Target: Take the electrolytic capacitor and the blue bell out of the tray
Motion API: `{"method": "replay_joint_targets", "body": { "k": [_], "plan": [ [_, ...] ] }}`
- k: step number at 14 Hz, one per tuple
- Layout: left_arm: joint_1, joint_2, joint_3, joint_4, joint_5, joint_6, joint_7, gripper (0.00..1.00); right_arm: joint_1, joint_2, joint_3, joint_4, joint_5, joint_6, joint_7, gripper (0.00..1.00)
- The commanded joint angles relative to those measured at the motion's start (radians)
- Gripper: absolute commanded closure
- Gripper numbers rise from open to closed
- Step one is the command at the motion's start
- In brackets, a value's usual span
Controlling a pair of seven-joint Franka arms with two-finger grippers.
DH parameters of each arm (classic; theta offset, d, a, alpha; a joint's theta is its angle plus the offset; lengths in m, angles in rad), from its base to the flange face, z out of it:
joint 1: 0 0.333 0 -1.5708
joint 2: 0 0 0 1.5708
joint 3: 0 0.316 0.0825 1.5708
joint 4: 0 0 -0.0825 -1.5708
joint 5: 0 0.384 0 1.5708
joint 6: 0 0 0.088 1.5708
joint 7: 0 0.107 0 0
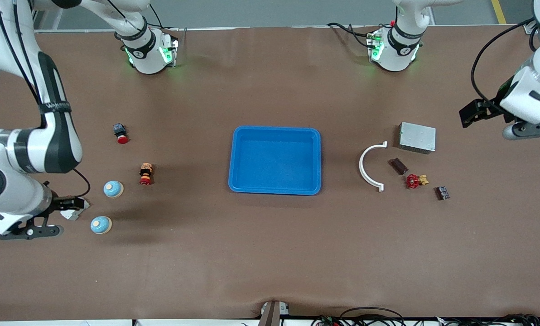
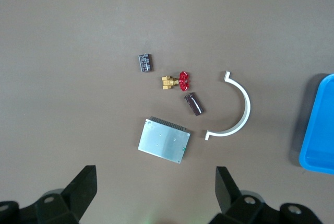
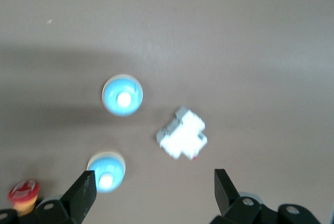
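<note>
Front view — tray (image 1: pixel 275 190) between clusters

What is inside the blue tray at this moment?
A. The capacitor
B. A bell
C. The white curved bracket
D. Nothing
D. The blue tray shows only its bare floor; both bells sit on the table toward the right arm's end, and the capacitor lies beside the white curved bracket toward the left arm's end.
</note>
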Motion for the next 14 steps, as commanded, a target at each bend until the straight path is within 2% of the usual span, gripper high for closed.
{"method": "replay_joint_targets", "body": {
  "k": [1, 7, 14],
  "plan": [
    [-0.008, -0.089, 0.012, -0.088, -0.036, 0.027, 0.021, 0.0, -0.009, -0.124, 0.014, -0.028, 0.137, -0.117, -0.018, 0.0],
    [0.001, -0.109, 0.008, -0.083, -0.099, 0.012, 0.022, 0.0, -0.017, -0.308, 0.005, -0.025, 0.275, -0.267, -0.016, 0.0],
    [-0.005, -0.106, -0.003, -0.039, -0.096, -0.031, 0.021, 0.0, -0.02, -0.425, 0.002, -0.023, 0.276, -0.318, -0.009, 0.0]
  ]
}}
